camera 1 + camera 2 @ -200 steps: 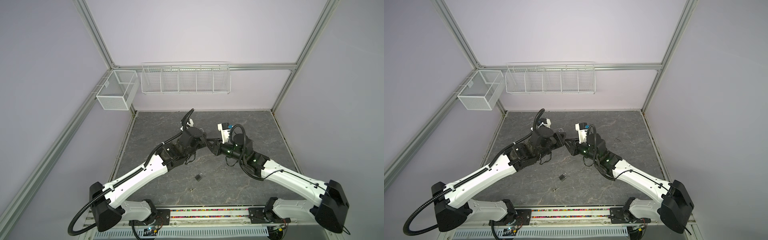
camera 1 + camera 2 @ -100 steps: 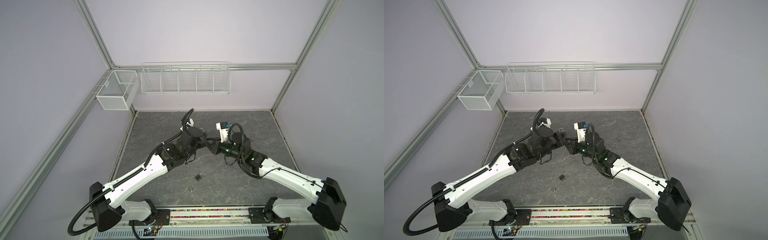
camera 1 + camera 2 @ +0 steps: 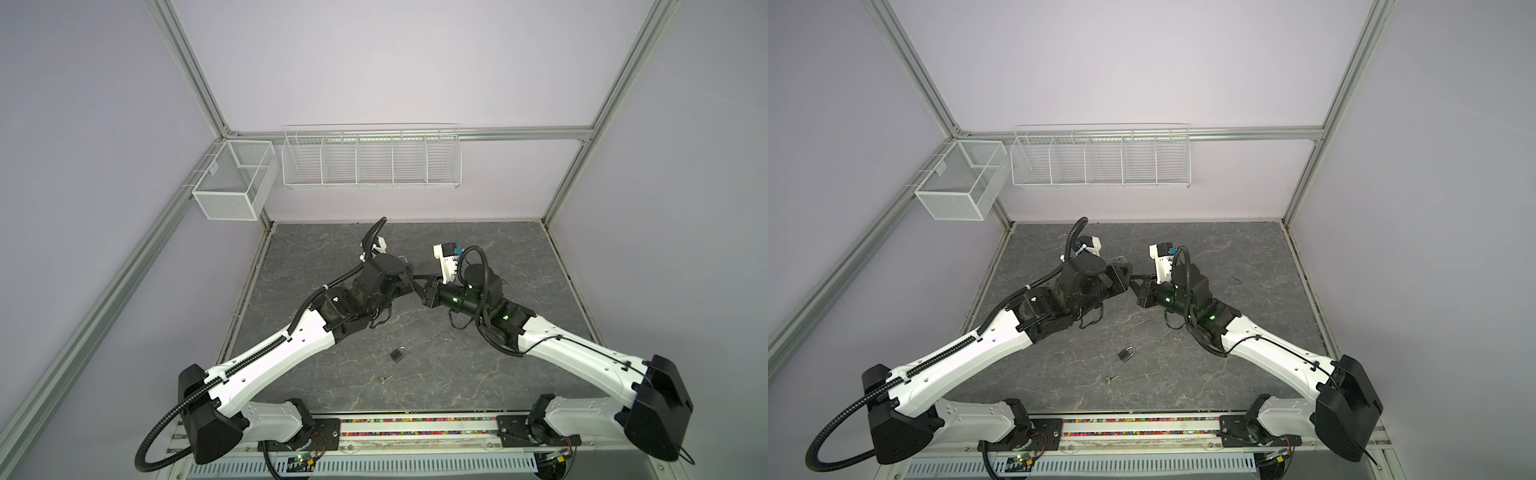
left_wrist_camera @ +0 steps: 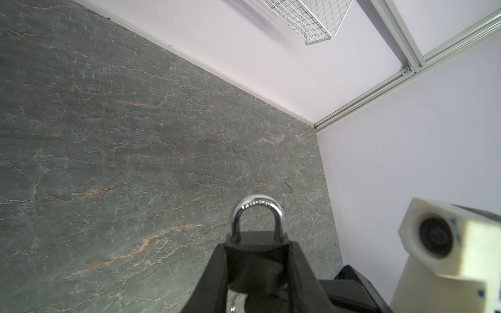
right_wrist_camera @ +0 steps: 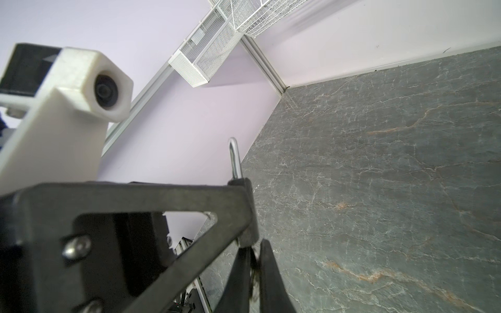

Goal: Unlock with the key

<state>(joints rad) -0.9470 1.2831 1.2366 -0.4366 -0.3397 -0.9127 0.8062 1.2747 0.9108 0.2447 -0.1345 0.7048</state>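
Note:
My left gripper (image 4: 257, 245) is shut on a black padlock (image 4: 257, 203), silver shackle pointing away from the wrist. It hangs above the middle of the grey table (image 3: 519, 257). In the right wrist view the padlock (image 5: 248, 216) is edge-on against a left finger (image 5: 162, 195). My right gripper (image 5: 253, 260) meets it from the opposite side, its fingers shut on the key (image 5: 254, 271), a thin metal piece at the padlock's underside. The key's blade is hidden. In both top views the left gripper (image 3: 409, 282) and right gripper (image 3: 426, 287) meet tip to tip.
A second small padlock (image 3: 398, 354) and a loose key (image 3: 384, 378) lie on the table nearer the front. A white wire rack (image 3: 371, 158) hangs on the back wall and a mesh box (image 3: 232, 183) on the left wall. Frame posts stand at the table corners.
My right gripper has moved a little toward the left gripper and its fingers have closed on the key. The left arm and its padlock have stayed still.

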